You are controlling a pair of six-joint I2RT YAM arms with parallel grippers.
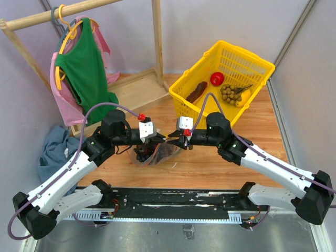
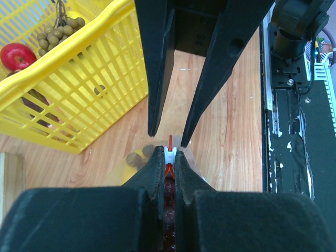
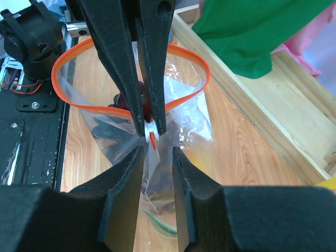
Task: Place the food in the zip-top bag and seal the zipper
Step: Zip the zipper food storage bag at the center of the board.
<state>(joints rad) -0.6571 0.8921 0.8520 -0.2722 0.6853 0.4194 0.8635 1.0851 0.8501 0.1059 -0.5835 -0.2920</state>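
1. Robot lab test cell: plain grey partition panels point(image 1: 220, 26) box in a wooden tabletop point(image 1: 210, 168).
2. Staged props: wooden clothes rack point(image 1: 156, 37) at ten o'clock, yellow plastic basket point(image 1: 184, 107) at one o'clock.

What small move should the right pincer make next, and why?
Probably close the right pincer on the thin red-orange zipper strip beside the left pincer, which is shut on it. The right jaws stand open, and the clear floppy plastic bag gapes in a loop at its mouth.

Left end effector point(image 2: 168, 153) clamped; right end effector point(image 3: 157, 152) jaws parted; tips nearly meeting.
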